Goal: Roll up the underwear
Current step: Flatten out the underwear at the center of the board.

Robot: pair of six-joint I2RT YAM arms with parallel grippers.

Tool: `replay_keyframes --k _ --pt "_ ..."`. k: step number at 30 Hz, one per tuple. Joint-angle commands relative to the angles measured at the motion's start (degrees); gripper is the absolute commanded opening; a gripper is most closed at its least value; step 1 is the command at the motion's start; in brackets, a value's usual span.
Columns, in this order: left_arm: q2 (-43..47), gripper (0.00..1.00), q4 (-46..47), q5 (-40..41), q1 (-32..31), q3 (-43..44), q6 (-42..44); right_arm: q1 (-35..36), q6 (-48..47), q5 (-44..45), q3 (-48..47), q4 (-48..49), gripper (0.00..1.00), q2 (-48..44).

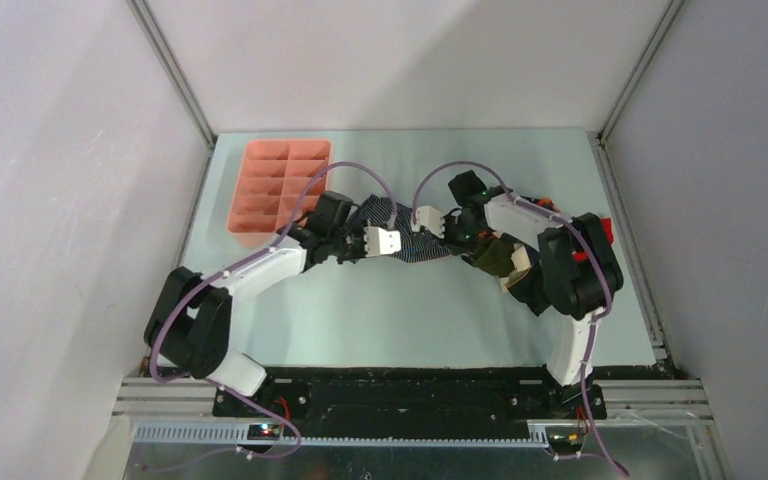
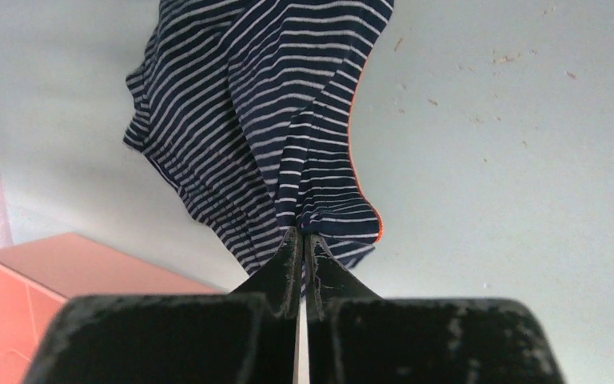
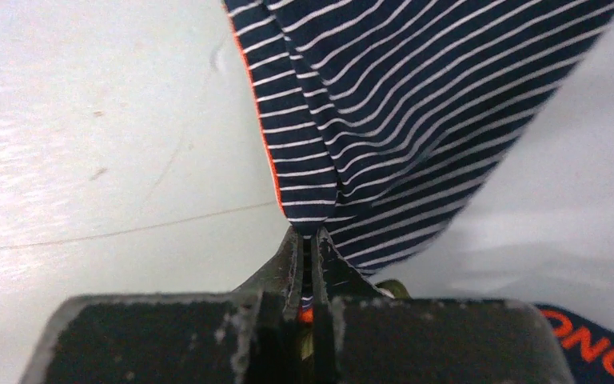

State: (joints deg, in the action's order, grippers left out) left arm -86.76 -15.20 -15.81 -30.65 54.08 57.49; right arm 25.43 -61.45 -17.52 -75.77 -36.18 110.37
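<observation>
The soft navy brief with thin white stripes point(image 1: 407, 243) spans between both grippers above the middle of the tabletop point(image 1: 410, 320). The left gripper point(image 2: 304, 240) is clamped on one bunched, orange-trimmed edge and the right gripper point(image 3: 308, 240) on the opposite edge. Bare pale tabletop lies toward the arms, a pink compartmented tray point(image 1: 280, 185) sits at the left rear, and a heap of other briefs point(image 1: 495, 255) lies just to the right
</observation>
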Motion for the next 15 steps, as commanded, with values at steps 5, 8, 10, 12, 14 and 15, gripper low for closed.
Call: replay_keyframes --k 5,8,10,12,14,15 --pt "12.0 0.00 -11.5 -4.7 5.1 5.4 -11.5 2.9 8.7 -8.4 -1.2 -12.9 0.00 -22.5" --pt "18.4 0.00 -15.8 -7.2 5.2 5.4 -14.8 4.5 11.5 -10.3 -1.2 -17.2 0.00 -27.2" --pt "22.2 0.00 -19.7 -8.2 3.8 5.3 -15.2 6.2 13.6 -11.1 -1.1 -20.4 0.00 -30.2" --pt "26.0 0.00 -23.5 -7.5 1.2 4.2 -15.3 8.7 17.8 -11.1 -0.9 -22.7 0.00 -32.4" --pt "29.8 0.00 -27.0 -8.0 -1.0 2.6 -16.9 10.8 22.2 -13.0 0.6 -24.5 0.00 -36.2" --pt "32.0 0.00 -28.2 -8.9 -2.0 2.3 -19.0 12.0 24.0 -14.4 1.4 -24.7 0.00 -37.4"
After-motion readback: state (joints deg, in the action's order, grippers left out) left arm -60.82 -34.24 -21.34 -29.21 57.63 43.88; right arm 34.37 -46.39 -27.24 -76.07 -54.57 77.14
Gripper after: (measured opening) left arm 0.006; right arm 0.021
